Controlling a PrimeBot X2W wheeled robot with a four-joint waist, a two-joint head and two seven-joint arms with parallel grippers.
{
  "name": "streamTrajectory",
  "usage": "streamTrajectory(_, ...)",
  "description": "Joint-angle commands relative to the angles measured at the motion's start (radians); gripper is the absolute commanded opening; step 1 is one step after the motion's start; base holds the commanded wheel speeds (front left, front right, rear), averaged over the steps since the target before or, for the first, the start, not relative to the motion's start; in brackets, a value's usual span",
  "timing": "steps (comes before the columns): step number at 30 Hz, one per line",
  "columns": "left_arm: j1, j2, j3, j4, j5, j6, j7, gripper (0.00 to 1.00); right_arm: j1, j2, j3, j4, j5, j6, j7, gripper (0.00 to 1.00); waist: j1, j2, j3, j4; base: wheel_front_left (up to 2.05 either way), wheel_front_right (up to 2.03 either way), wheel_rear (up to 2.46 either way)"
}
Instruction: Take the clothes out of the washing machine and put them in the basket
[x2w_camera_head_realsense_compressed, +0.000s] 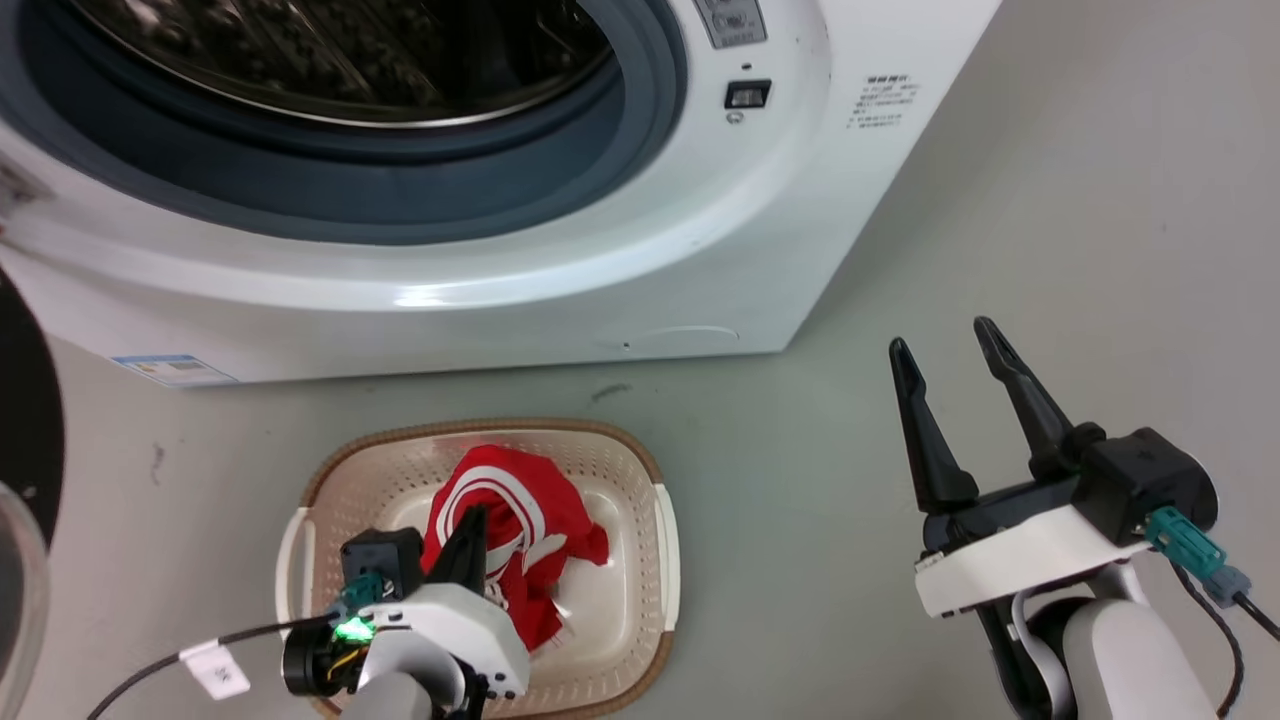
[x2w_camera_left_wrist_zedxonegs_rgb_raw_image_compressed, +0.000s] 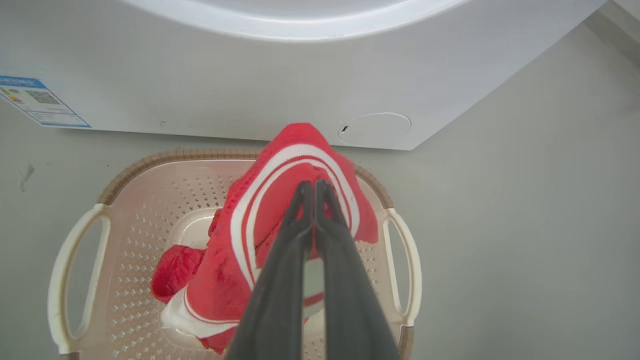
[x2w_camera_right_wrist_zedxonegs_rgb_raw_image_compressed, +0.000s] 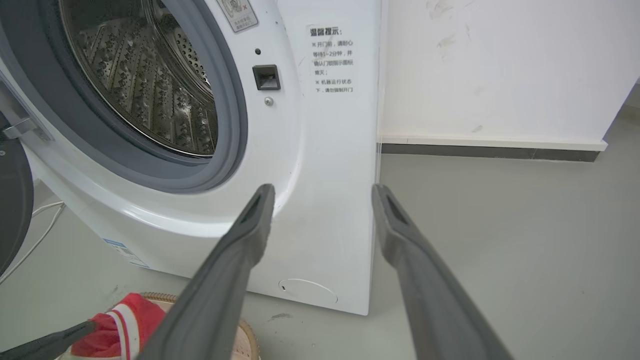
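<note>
Your left jaws, pinched shut on the clothes (x2w_camera_left_wrist_zedxonegs_rgb_raw_image_compressed: 235, 260), sit straight above the basket (x2w_camera_left_wrist_zedxonegs_rgb_raw_image_compressed: 150, 165), so release there; right jaws gape empty, well aside.

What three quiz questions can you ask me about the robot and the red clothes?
1. True or false: the right gripper is holding the red clothes.
2. What is under the left gripper? A) a chair B) the basket C) a sink
3. What colour are the stripes on the red clothes?

Key: 1 false, it is open and empty. 2 B. 3 white.
</note>
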Motion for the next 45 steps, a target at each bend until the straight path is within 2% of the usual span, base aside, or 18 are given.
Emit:
streamTrajectory(1,-0.020,-0.001,0.000,0.024,-0.002,-0.006,-0.007,0.00,-0.018,0.001,0.004,0.001,0.003,0.000,-0.007,1.00,-0.0001,-0.0001,0.040,-0.025,0.00,0.00,0.00)
streamTrajectory(5,-0.123,0.013,-0.001,0.190,0.012,-0.031,-0.023,0.00,-0.052,0.000,0.019,0.006,0.011,0.000,-0.019,1.00,-0.0001,-0.0001,0.107,-0.047,0.00,0.00,0.00)
streamTrajectory(11,-0.249,0.020,-0.012,0.377,0.036,-0.039,-0.032,0.00,-0.104,0.001,0.049,0.021,0.026,0.000,-0.042,1.00,-0.0001,-0.0001,0.214,-0.088,0.00,0.00,0.00)
streamTrajectory(20,-0.372,0.031,-0.016,0.553,0.045,-0.033,-0.035,0.00,-0.164,0.001,0.083,0.056,0.051,0.000,-0.080,1.00,-0.0001,-0.0001,0.339,-0.143,0.00,0.00,0.00)
streamTrajectory(28,-0.418,0.053,-0.024,0.643,0.041,-0.030,-0.012,0.00,-0.192,0.001,0.097,0.088,0.064,0.000,-0.105,1.00,-0.0001,-0.0001,0.386,-0.173,0.00,0.00,0.00)
streamTrajectory(30,-0.423,0.057,-0.033,0.650,0.047,-0.032,-0.007,0.48,-0.195,0.001,0.096,0.099,0.065,0.000,-0.108,1.00,-0.0001,-0.0001,0.379,-0.173,0.00,0.00,0.00)
streamTrajectory(31,-0.422,0.057,-0.035,0.653,0.047,-0.036,-0.009,0.85,-0.196,0.001,0.093,0.106,0.064,0.000,-0.111,1.00,-0.0001,-0.0001,0.371,-0.170,0.00,0.00,0.00)
streamTrajectory(32,-0.420,0.055,-0.037,0.655,0.045,-0.040,-0.011,1.00,-0.195,0.001,0.088,0.113,0.063,0.000,-0.112,1.00,-0.0001,-0.0001,0.360,-0.165,0.00,0.00,0.00)
streamTrajectory(41,-0.346,-0.003,-0.036,0.644,0.017,-0.047,-0.033,1.00,-0.135,0.000,0.034,0.166,0.015,0.000,-0.109,1.00,-0.0001,-0.0001,0.142,-0.081,0.00,0.00,0.00)
streamTrajectory(45,-0.288,-0.020,-0.032,0.556,0.018,-0.037,-0.035,1.00,-0.089,0.000,-0.004,0.159,-0.014,0.000,-0.088,1.00,-0.0001,-0.0001,0.038,-0.036,0.00,0.00,0.00)
